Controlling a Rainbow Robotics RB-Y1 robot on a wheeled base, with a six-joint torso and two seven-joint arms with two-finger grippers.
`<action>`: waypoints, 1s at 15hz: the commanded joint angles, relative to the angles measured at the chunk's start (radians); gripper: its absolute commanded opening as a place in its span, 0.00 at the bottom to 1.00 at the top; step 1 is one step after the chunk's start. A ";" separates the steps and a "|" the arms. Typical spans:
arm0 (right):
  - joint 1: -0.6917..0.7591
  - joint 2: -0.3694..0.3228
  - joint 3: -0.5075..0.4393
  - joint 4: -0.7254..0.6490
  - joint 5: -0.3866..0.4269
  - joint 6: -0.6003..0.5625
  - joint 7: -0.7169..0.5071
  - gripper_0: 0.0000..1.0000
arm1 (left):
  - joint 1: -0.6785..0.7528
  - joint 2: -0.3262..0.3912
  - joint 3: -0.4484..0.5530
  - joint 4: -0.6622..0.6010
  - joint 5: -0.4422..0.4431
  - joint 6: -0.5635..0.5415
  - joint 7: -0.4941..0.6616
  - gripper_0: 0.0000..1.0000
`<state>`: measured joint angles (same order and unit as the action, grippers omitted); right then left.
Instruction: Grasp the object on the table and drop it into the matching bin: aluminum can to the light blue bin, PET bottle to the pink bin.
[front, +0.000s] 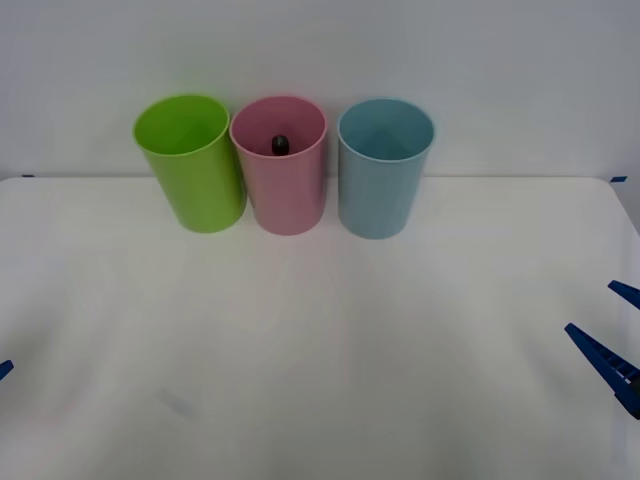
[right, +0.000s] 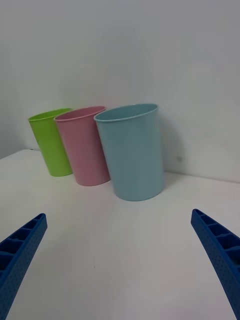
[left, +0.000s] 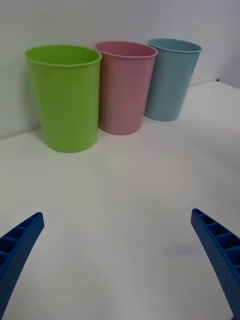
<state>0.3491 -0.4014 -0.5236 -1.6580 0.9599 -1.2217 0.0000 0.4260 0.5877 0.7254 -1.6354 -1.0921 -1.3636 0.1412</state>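
Standing inside the pink bin (front: 290, 190), the PET bottle (front: 280, 145) shows its black cap below the bin's rim. The light blue bin (front: 383, 190) and a lime green cup (front: 195, 175) flank it on the table (front: 320, 350). The right gripper (right: 120, 260) and the left gripper (left: 117, 255) hover well above the table, fingers spread wide and holding nothing.

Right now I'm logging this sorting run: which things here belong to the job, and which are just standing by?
Part of the job:
- PET bottle, black cap showing inside the pink bin
- pink bin
- light blue bin
- table
- left gripper, open, well above the table
- right gripper, open, well above the table

Standing by:
- lime green cup
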 joint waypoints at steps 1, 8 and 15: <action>0.000 0.000 0.000 0.000 0.000 0.000 0.000 1.00 | 0.037 0.001 -0.011 0.000 0.023 0.001 -0.014 1.00; 0.000 0.000 0.000 0.000 0.000 0.000 0.000 1.00 | 0.086 0.000 -0.072 0.000 0.067 0.020 -0.045 1.00; 0.000 0.000 0.000 0.000 0.000 0.000 0.000 1.00 | 0.085 0.000 -0.104 0.000 0.069 0.024 -0.043 1.00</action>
<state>0.3491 -0.4014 -0.5236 -1.6581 0.9599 -1.2217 0.0000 0.5111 0.5876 0.6213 -1.6354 -1.0227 -1.3395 0.0980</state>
